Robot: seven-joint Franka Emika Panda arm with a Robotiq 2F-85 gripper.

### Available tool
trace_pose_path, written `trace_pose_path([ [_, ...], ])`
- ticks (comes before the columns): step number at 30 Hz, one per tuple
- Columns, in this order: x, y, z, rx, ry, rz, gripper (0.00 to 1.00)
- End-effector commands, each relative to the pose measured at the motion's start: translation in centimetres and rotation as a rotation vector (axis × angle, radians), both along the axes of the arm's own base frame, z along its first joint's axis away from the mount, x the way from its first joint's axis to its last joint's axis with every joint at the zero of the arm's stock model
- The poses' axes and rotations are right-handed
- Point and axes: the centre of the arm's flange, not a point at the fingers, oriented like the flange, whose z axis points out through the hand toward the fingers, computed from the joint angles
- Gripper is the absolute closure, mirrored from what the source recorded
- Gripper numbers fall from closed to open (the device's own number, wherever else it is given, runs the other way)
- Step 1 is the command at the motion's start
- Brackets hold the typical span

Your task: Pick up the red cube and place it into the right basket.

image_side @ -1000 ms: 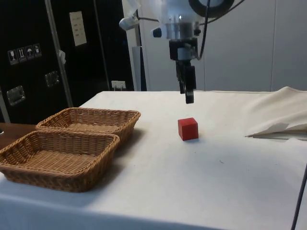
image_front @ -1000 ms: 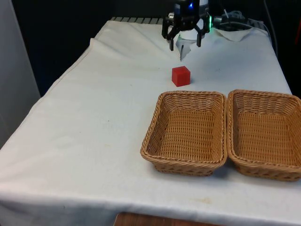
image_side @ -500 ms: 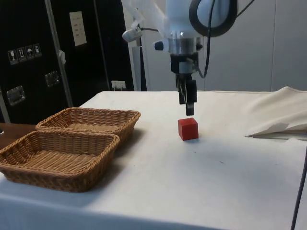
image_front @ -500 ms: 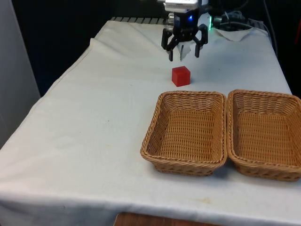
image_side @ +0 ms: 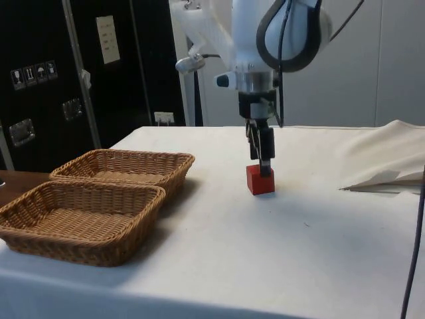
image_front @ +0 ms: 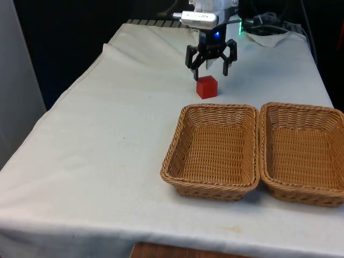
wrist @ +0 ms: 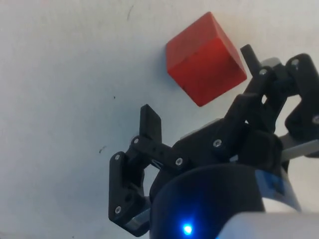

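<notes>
Reach step: your black two-finger gripper [image_front: 210, 69] is wide open, empty, above small red cube [image_front: 207, 86].
Next, lower and close.

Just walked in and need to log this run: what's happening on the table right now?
The arm is going for the red cube, which sits on the cloth just beyond the two wicker baskets. Its hand is open and low over the cube, fingers spread, with nothing gripped yet. In the side view the fingertips reach about the cube's top. The right basket, on the front view's right, holds nothing, and neither does the left basket.
</notes>
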Motion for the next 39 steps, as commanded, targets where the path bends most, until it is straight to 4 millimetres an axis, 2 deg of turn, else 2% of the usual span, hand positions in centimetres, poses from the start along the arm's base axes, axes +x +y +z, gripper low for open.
trace_pose_path([
  [1, -0.1, 0.3, 0.2, 0.016, -0.014, 0.002, 0.0],
  [12, -0.1, 0.0, -2.2, -0.025, -0.004, 0.006, 0.0],
  [18, -0.1, 0.3, -2.5, -0.026, -0.022, 0.01, 0.02],
  [20, -0.1, 0.3, -2.5, -0.027, -0.023, 0.011, 0.18],
  [22, -0.1, 0.0, -2.7, -0.035, -0.012, 0.009, 0.41],
  [23, -0.1, 0.3, -2.6, -0.028, -0.022, 0.011, 0.41],
  [24, -0.1, 0.2, -2.6, -0.029, -0.023, 0.01, 0.64],
  [27, -0.1, 0.3, -2.6, -0.03, -0.023, 0.011, 0.96],
  [28, -0.1, 0.2, -2.6, -0.031, -0.023, 0.011, 1.0],
  [35, -0.1, 0.2, -2.7, -0.031, -0.023, 0.011, 0.99],
  [39, 0.0, -0.1, -1.9, -0.028, -0.028, -0.011, 0.99],
])
